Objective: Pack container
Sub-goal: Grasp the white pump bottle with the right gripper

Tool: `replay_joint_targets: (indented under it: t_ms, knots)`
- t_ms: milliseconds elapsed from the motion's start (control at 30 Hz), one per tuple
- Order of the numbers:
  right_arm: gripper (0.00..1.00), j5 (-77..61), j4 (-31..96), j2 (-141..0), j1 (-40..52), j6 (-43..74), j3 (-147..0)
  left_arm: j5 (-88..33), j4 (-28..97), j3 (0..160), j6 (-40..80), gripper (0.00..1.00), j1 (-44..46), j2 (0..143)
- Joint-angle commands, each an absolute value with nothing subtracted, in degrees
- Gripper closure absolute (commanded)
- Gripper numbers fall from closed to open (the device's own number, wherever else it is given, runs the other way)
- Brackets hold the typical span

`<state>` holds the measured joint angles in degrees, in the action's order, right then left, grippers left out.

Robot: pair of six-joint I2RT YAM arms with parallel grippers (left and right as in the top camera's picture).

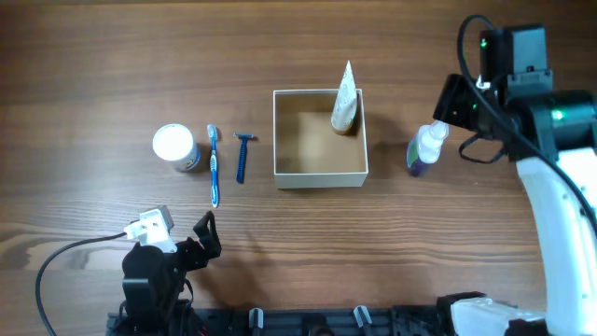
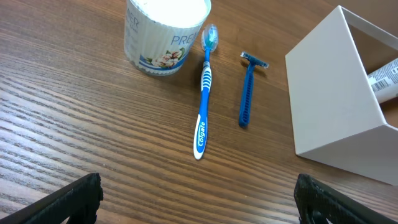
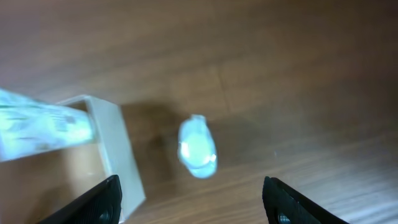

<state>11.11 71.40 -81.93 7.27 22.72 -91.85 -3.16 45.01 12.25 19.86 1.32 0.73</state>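
Room left in the container (image 1: 320, 179)
Its far right corner is taken by a leaning tube (image 1: 346, 101); a bottle (image 1: 424, 149), blurred in the wrist view, seemingly stands clear of the right wall.

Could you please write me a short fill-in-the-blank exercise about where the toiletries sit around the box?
1. The only item already inside the container is the ____.
2. The toothbrush lies between the white-lidded jar and the ____.
3. The small bottle stands outside the container, nearest the ____ gripper.
Missing words: tube; razor; right.
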Motion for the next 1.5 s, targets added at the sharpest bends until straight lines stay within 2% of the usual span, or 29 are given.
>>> replay_joint_targets:
  t_ms: [0,167,367,800,933,1000,1233,1467]
  knots:
    - [0.27,8.27,69.89,-86.32,6.13,23.53,-85.58,-4.05,44.88,12.21,19.97,0.0,0.84,0.16]
    - [0.29,8.27,64.86,-91.66,6.13,23.2,-79.31,-4.05,44.88,12.21,19.99,0.0,0.84,0.16]
    - [0.3,9.08,61.43,-96.01,6.13,22.7,-78.48,-4.05,44.88,12.21,19.99,0.0,0.84,0.16]
    - [0.34,8.99,55.44,-97.19,6.13,22.5,-74.32,-4.05,44.88,12.21,19.97,0.0,0.84,0.16]
    - [0.42,9.04,54.98,-97.19,6.13,22.46,-74.32,-4.05,44.88,12.21,19.99,0.0,0.84,0.16]
    - [0.53,9.15,54.59,-97.19,6.13,22.48,-74.32,-4.05,44.88,12.21,19.99,0.0,0.84,0.16]
    - [0.61,9.1,54.76,-95.0,6.13,22.46,-74.41,-4.05,44.88,12.21,19.99,0.0,0.84,0.16]
    - [0.66,8.88,58.46,-85.17,6.39,21.41,-75.79,-4.05,44.88,12.21,19.99,0.0,0.84,0.16]
